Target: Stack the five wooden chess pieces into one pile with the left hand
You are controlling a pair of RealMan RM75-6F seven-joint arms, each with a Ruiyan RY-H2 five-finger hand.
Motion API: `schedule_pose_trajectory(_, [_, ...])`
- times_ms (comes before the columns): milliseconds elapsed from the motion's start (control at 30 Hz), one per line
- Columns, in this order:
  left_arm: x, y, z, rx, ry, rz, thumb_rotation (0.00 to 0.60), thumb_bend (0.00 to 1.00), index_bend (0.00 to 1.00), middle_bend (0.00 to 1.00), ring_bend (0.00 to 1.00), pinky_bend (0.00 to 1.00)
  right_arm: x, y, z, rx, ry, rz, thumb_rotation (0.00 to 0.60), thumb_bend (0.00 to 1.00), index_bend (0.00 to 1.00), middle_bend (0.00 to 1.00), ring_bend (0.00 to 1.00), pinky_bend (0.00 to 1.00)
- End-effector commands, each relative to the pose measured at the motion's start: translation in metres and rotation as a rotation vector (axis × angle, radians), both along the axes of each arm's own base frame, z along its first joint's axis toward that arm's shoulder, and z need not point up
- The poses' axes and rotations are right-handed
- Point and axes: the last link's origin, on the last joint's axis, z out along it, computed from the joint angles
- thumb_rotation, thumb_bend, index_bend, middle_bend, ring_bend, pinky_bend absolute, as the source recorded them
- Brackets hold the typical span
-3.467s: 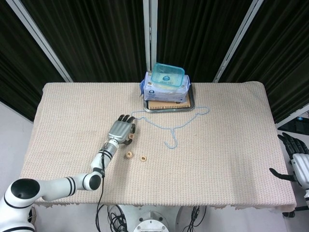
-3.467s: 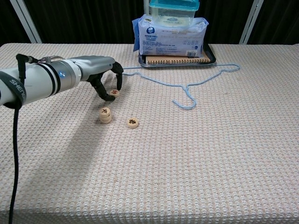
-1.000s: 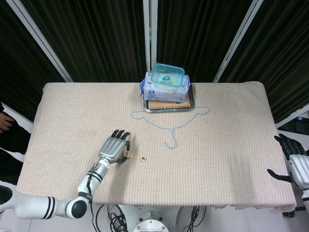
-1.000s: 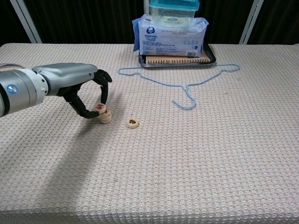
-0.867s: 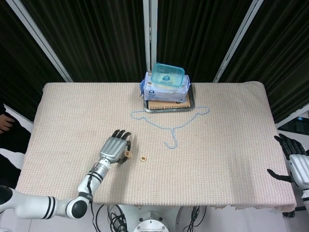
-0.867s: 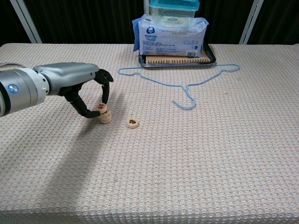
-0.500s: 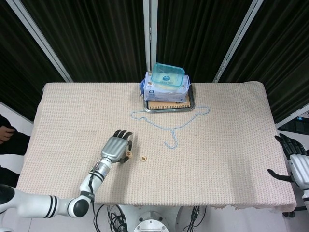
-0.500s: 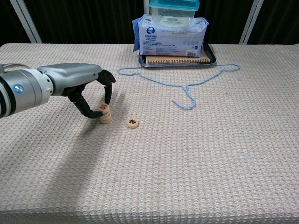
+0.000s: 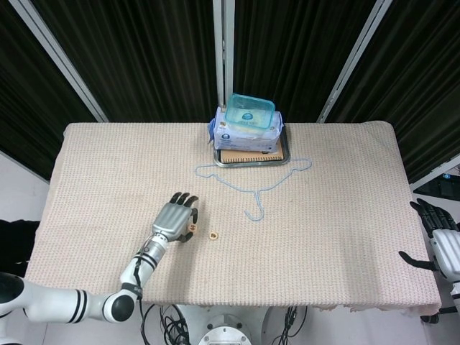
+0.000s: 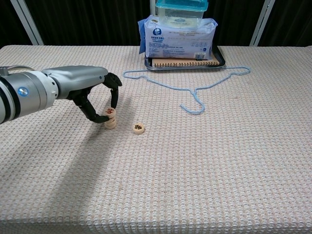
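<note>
Chest view: chess piece (image 10: 139,128), dark unreadable character.

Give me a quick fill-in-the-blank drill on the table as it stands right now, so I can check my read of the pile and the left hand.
1. The left hand has its fingertips at the pile of chess pieces, beside which one ____ piece lies flat.
2. The blue wire hanger lies on the ____ in front of the tray.
3. The clear container sits on a ____ packet.

Missing words: single; tablecloth; white
</note>
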Motion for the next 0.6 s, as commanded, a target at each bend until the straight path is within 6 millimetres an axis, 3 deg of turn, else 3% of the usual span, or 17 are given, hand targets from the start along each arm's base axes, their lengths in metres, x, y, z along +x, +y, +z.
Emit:
schedule_pose_trajectory(33, [-0.0001,-0.0001,0.0010,-0.001,-0.001,0.001,0.600,0.28,0.46,0.09,0.00,0.00,0.0002,0.0002,-0.0002,0.001,0.001,0.001,0.600,0.11,0.00,0.00,0.00,0.00])
schedule_pose_trajectory(600, [-0.0057,-0.0014,0.0001,-0.010,0.004,0.012,0.600,0.28,0.45,0.09,0.00,0.00,-0.0001,-0.0005,-0.0005,0.001,0.001,-0.004,0.600,0.11,0.00,0.00,0.00,0.00])
